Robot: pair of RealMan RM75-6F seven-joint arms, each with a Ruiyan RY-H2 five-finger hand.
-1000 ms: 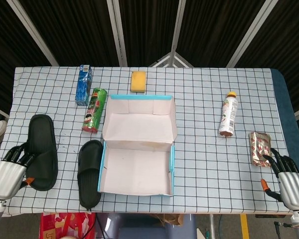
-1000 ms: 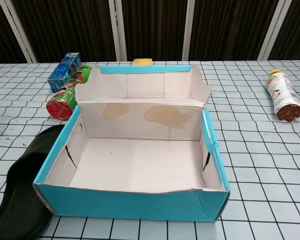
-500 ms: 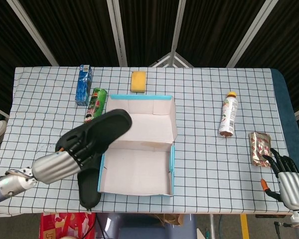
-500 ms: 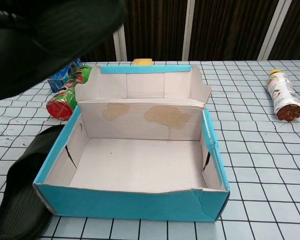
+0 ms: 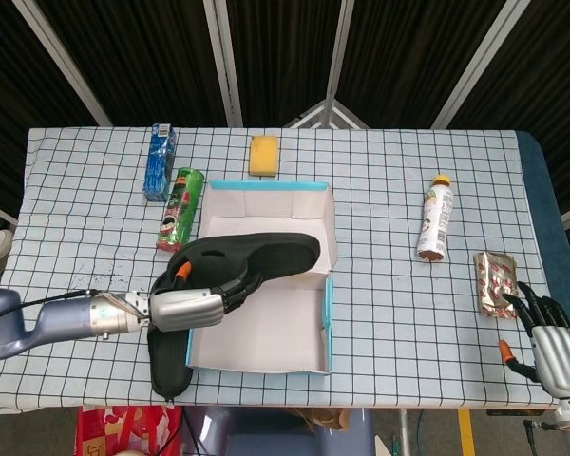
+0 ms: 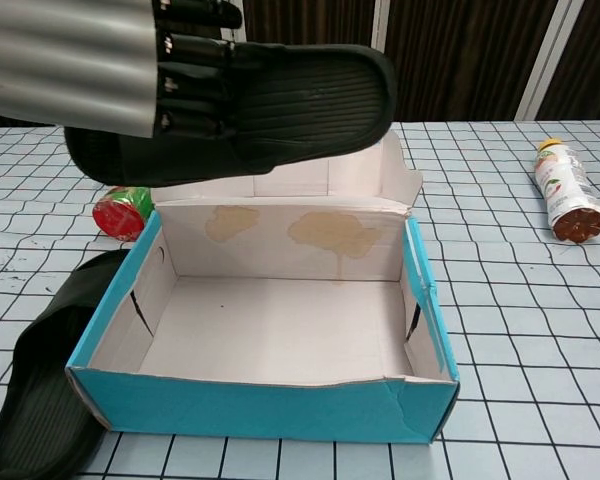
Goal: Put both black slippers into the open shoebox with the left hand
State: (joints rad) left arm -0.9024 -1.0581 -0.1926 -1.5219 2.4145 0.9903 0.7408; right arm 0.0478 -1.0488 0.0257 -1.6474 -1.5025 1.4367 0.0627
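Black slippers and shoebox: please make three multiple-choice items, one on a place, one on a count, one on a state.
1. Where is the second slipper?
A. On the table, left of the shoebox
B. Inside the shoebox
C. Beside the bottle

2. How many slippers lie inside the shoebox?
A. Two
B. One
C. None

3. What is the left hand doing?
A. Resting open
B. Holding the raised slipper
C. Pressing the lid

Answers: 1 A, it lies against the box's left wall; 2 C, the chest view shows a bare floor; 3 B, fingers grip the slipper above the box.
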